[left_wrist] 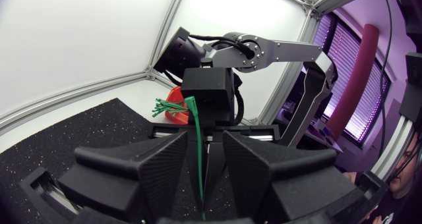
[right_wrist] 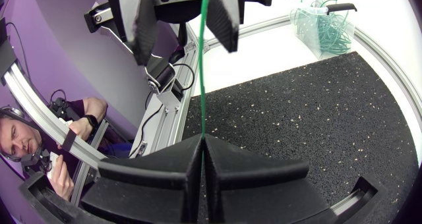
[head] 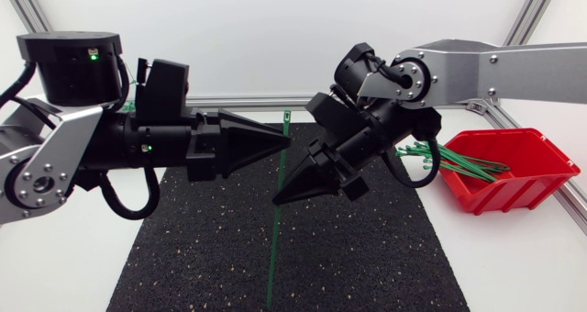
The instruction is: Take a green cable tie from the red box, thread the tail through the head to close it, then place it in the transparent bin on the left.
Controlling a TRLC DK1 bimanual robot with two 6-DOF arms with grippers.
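Black speckled mat lying below; right gripper clamping thin green plastic cable tie, closing tight upon it; left gripper standing slightly parted, cable tie passing between.

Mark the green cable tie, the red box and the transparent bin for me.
green cable tie (head: 274,257), head view, lower strap.
red box (head: 532,185), head view, front wall.
transparent bin (right_wrist: 304,26), right wrist view, side wall.

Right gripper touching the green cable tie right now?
Touching. Right wrist view: the right gripper has both fingers closed on the green cable tie, which emerges from between their tips.
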